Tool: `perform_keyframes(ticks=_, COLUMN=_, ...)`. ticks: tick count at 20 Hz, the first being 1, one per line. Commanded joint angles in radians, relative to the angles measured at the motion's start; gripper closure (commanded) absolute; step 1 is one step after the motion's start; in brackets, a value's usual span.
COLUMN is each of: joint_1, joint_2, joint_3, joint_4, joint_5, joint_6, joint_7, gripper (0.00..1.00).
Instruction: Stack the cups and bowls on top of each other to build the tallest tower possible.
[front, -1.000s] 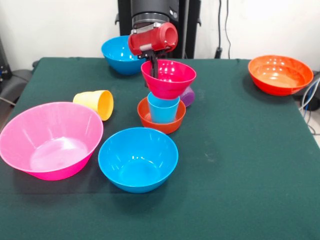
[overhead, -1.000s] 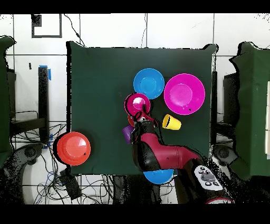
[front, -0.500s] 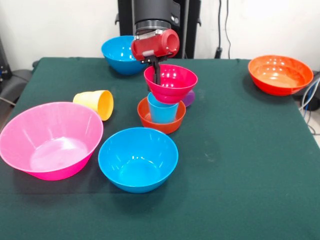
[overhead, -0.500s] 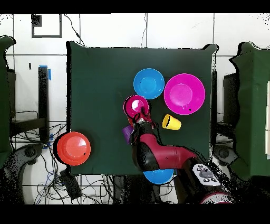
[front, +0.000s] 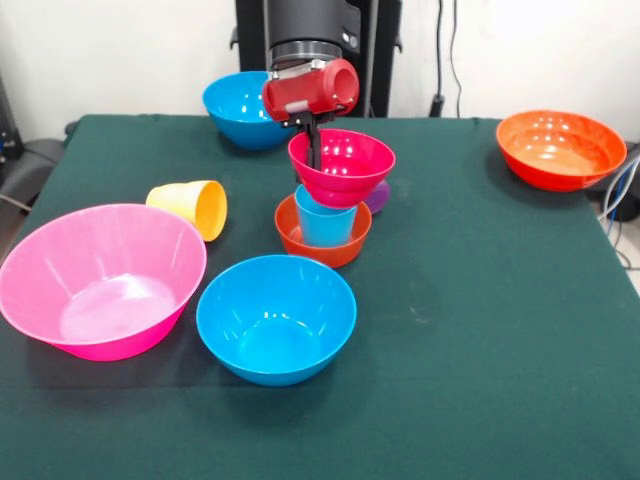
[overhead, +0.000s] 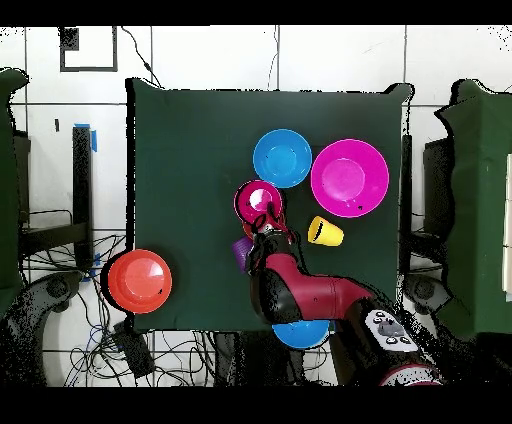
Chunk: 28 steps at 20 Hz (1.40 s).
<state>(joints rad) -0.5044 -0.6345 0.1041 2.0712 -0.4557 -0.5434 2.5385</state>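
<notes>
The tower stands mid-table: a small orange-red bowl (front: 322, 240) holds the light blue cup (front: 327, 222), with the small magenta bowl (front: 342, 165) sitting tilted on the cup. My gripper (front: 313, 147) comes down from above and is shut on the magenta bowl's far-left rim; it also shows in the overhead view (overhead: 268, 222) beside that bowl (overhead: 259, 201). The purple cup (front: 378, 197) peeks out behind the tower. The yellow cup (front: 192, 207) lies on its side to the left.
The big pink bowl (front: 100, 278) and a blue bowl (front: 276, 318) sit at the front left. A second blue bowl (front: 240, 108) is at the back by the pedestal. The wide orange bowl (front: 560, 148) is at the back right.
The magenta bowl, still tilted, has shifted slightly right and down on the blue cup. Nothing has moved in the last half second.
</notes>
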Motion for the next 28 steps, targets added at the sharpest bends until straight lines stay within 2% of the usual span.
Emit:
perform_keyframes(ticks=1, joint_1=-0.011, joint_2=0.049, joint_3=0.07, joint_4=-0.058, joint_5=-0.036, joint_6=0.11, joint_7=0.062, gripper=1.0)
perform_keyframes(ticks=9, joint_1=-0.044, joint_2=0.043, joint_3=0.114, joint_4=-0.057, joint_5=-0.057, joint_6=0.168, joint_7=0.05, gripper=1.0)
perform_keyframes(ticks=14, joint_1=-0.037, joint_2=0.047, joint_3=0.103, joint_4=-0.05, joint_5=-0.046, joint_6=0.159, joint_7=0.042, gripper=1.0)
perform_keyframes(ticks=28, joint_1=-0.082, joint_2=0.041, joint_3=0.138, joint_4=-0.035, joint_5=-0.065, joint_6=0.188, joint_7=0.048, gripper=1.0)
